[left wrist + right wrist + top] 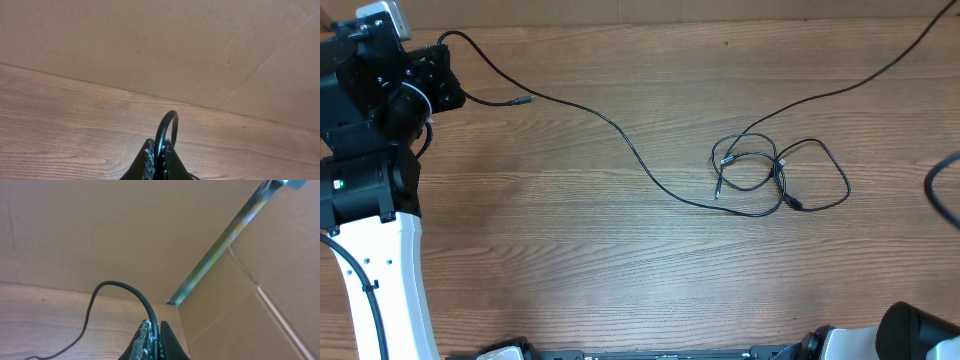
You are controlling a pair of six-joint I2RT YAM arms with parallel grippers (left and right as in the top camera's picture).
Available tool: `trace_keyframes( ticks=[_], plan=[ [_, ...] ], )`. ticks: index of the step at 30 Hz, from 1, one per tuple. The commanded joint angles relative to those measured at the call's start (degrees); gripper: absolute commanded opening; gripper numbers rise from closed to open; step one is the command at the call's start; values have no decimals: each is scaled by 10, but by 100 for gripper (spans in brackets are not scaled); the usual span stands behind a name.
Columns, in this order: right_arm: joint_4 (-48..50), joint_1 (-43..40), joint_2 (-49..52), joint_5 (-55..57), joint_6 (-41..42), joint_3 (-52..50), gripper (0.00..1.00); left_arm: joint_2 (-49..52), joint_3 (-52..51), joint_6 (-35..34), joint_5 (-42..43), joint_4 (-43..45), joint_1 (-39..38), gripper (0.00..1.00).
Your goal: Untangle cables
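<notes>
Cables [620,135] are seen from overhead, spread over the wooden surface [570,260]. One long strand runs diagonally from the left arm [380,90] at the upper left down to a loose knot [760,172] right of centre. A second strand [860,80] climbs from the knot and leaves the frame at the upper right corner. The knot is well apart from the left arm and is judged nearer the right arm's side. Any coming pull is therefore expected to turn on that diagonal axis, with the tangle between the two grips. A short tail with a small plug [525,100] lies just beside the left arm.

In the left wrist view, the left fingers [148,156] are clenched on a loop of cable [167,127] that arches up ahead of them. A cardboard wall [150,45] is seen beyond.

In the right wrist view, the right fingers [144,334] are clamped on a strand [115,286] that arcs up and leftward, then drops to the surface. Cardboard panels and a shiny tape strip [225,240] fill the background.

No brand, label or legible writing is found in any view.
</notes>
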Motion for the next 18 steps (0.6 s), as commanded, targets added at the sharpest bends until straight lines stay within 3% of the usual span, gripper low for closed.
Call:
trace_keyframes(
  ticks=[1,11,18],
  plan=[
    [-10,2,3,-5,0,11,4,-7,14,-2,7,-1,2,4],
    [-43,2,28,-6,0,10,4,-7,14,-2,22,-1,2,4],
    [-39,1,127,-6,-2,-29,4,-7,14,-2,30,-1,3,4]
  ],
)
